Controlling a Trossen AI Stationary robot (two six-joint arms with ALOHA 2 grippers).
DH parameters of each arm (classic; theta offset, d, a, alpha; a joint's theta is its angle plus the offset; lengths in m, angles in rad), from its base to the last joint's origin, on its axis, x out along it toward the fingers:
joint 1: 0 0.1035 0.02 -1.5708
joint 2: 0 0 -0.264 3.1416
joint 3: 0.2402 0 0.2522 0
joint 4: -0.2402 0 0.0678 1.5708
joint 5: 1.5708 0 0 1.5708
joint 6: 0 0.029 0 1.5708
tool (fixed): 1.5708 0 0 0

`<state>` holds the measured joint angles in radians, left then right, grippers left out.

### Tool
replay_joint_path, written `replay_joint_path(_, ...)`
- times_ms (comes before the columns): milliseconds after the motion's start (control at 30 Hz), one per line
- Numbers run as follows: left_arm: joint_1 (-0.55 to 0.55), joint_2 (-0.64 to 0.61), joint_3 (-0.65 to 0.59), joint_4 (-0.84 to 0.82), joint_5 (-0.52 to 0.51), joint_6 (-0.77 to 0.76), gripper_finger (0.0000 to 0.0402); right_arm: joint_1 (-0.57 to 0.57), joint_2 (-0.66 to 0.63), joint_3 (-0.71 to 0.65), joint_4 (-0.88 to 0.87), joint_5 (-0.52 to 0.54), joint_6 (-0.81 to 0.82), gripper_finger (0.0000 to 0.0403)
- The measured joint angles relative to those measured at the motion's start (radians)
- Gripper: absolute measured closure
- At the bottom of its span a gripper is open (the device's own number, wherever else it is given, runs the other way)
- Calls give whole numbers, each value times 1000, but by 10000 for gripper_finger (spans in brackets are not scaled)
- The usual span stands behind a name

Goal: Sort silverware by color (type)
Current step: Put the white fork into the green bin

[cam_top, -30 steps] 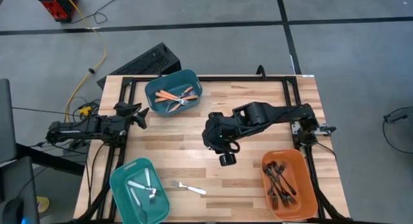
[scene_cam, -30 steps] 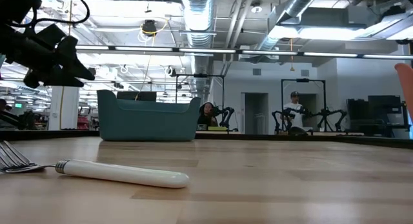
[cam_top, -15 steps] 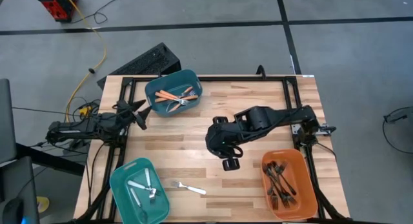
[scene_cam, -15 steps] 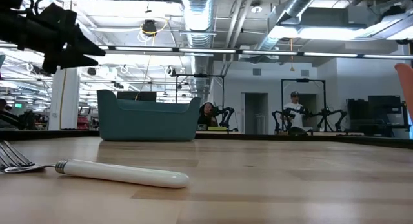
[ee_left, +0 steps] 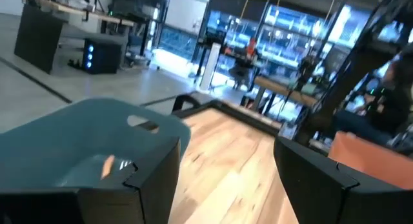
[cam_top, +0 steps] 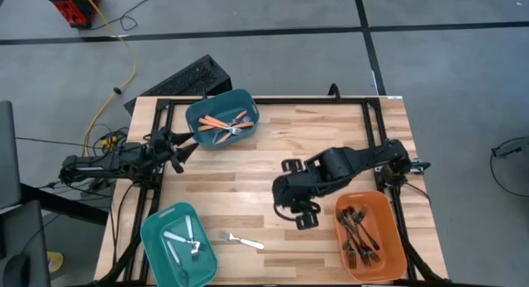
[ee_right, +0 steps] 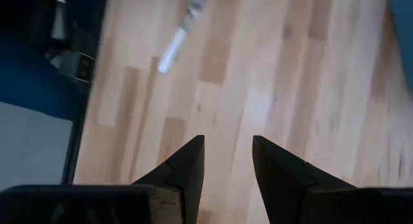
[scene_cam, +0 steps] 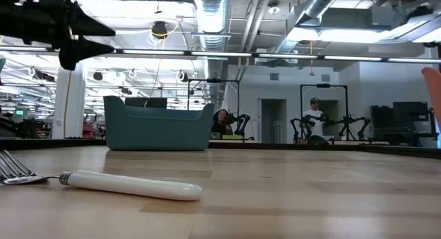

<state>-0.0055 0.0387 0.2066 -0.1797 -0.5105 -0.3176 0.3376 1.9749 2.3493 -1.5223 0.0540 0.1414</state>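
Note:
A white fork (cam_top: 241,240) (scene_cam: 131,184) lies flat on the wood near the table's front edge, and shows in the right wrist view as the fork (ee_right: 174,46). My right gripper (cam_top: 304,220) (ee_right: 222,166) hangs open above the table's middle, slanting down, right of the fork, with nothing between its fingers. My left gripper (cam_top: 183,146) (scene_cam: 83,32) (ee_left: 226,179) stands open and level at the table's left edge, beside the far teal bin (cam_top: 221,119). That bin holds orange-handled forks.
A second teal bin (cam_top: 178,244) with white forks stands at the near left corner. An orange bin (cam_top: 370,236) with black forks stands at the near right, close to my right gripper. Bare wood lies between the bins. A black frame edges the table.
My right gripper has moved toward the table's near right, closer to the orange bin, tipping further downward. My left gripper has risen a little and tipped up until it points level, turning toward the far teal bin. The fork has stayed still.

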Motion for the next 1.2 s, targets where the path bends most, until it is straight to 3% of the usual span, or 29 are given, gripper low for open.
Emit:
replay_joint_path(467, 0, 0, 0, 126, -1, 23, 167, 29, -284, 0, 93, 114, -42, 275)
replay_joint_path(633, 0, 0, 0, 125, -26, 26, 167, 49, -407, -65, 87, 269, -45, 275)
replay_joint_path(833, 0, 0, 0, 118, -29, 30, 167, 63, -641, -389, 242, 353, 7, 276)
replay_joint_path(1000, 0, 0, 0, 118, -55, 28, 167, 39, -843, -725, 533, 367, -12, 276)
replay_joint_path(1200, 0, 0, 0, 122, -59, 26, 167, 0, -1019, -1097, 919, 370, -165, 276)
